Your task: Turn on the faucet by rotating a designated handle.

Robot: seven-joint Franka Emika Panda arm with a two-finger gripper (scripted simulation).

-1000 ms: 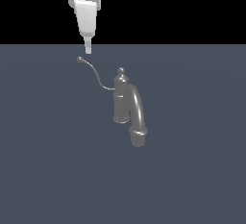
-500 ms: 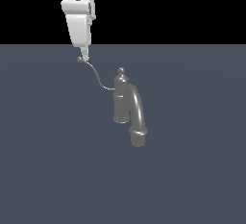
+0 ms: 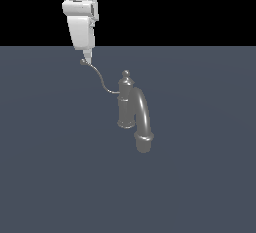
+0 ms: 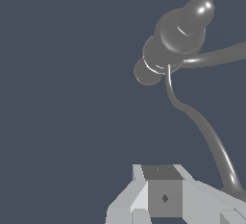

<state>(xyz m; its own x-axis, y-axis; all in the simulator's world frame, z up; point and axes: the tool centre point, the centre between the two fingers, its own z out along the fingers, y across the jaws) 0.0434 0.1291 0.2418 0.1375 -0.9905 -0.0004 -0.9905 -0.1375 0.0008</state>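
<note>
The grey metallic faucet point(image 3: 127, 104) stands upright on the dark floor, its thick arched spout point(image 3: 144, 122) curving down toward the camera. The thin curved handle point(image 3: 100, 80) runs from the post toward the exterior view's left and ends in a small ball point(image 3: 83, 62). My gripper point(image 3: 87, 56) hangs from above with its fingers together, its tip right at the ball; I cannot tell whether they touch. In the wrist view the handle point(image 4: 206, 131) runs from the faucet's post point(image 4: 178, 35) down beside my gripper point(image 4: 162, 180), which holds nothing.
A flat dark grey floor point(image 3: 55, 177) lies all around the faucet. A black background fills the space above the horizon.
My gripper has come down and shifted slightly toward the exterior view's left, from above the handle's ball to right at it. The faucet and handle have not visibly moved.
</note>
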